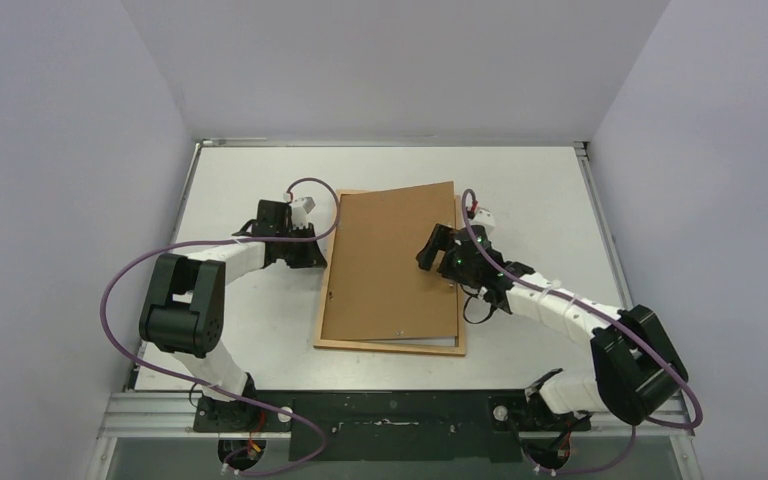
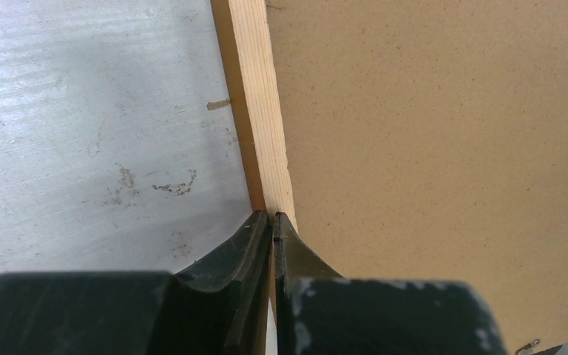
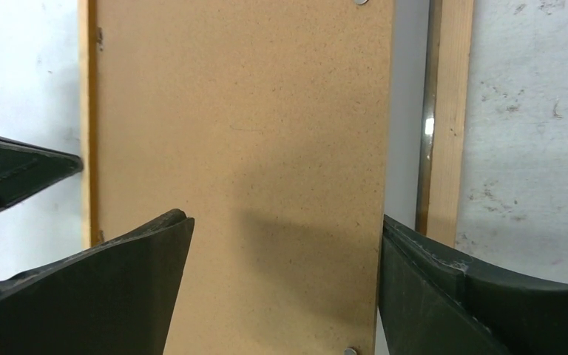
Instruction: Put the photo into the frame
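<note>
The frame [image 1: 390, 346] lies flat on the table, its light wooden border showing at the left, near and right sides. The brown fibreboard backing sheet [image 1: 390, 260] lies on it, slightly askew. The photo is hidden. In the right wrist view a pale strip [image 3: 407, 111] lies between the backing [image 3: 266, 148] and the frame border [image 3: 447, 118]; I cannot tell what it is. My left gripper [image 1: 312, 240] is shut, tips on the frame's left border [image 2: 262, 111]. My right gripper [image 1: 438, 248] is open over the backing's right edge.
The white table [image 1: 240, 330] is ringed by grey walls and a metal rim. The left gripper's finger [image 3: 22, 174] shows at the backing's far side in the right wrist view. Small metal tabs [image 3: 350, 350] sit on the backing.
</note>
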